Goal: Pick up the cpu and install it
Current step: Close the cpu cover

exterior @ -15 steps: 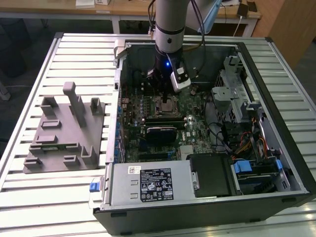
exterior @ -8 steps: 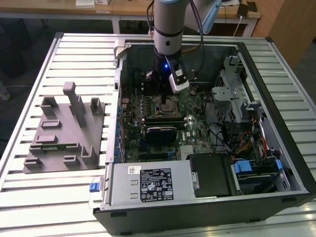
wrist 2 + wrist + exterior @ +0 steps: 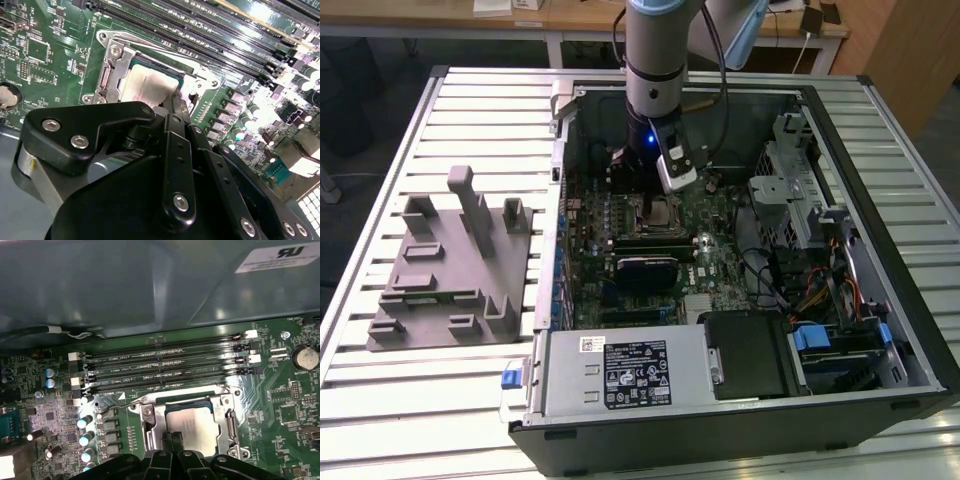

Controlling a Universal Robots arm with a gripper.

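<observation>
the cpu [image 3: 195, 426] lies flat in the socket [image 3: 148, 416] of the motherboard [image 3: 45, 415], inside the open computer case [image 3: 720, 440] on the table [image 3: 380, 400]. the pincer [image 3: 173, 436] hangs at one edge of the cpu, fingers clenched together, grasping nothing.

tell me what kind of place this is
Likely a robotics lab or workshop: an open computer case lies on a slatted metal table, a grey fixture beside it, with wooden desks behind.

Grey fixture [image 3: 440, 290] beside open computer case [image 3: 912, 290], slatted table [image 3: 410, 405]
</observation>
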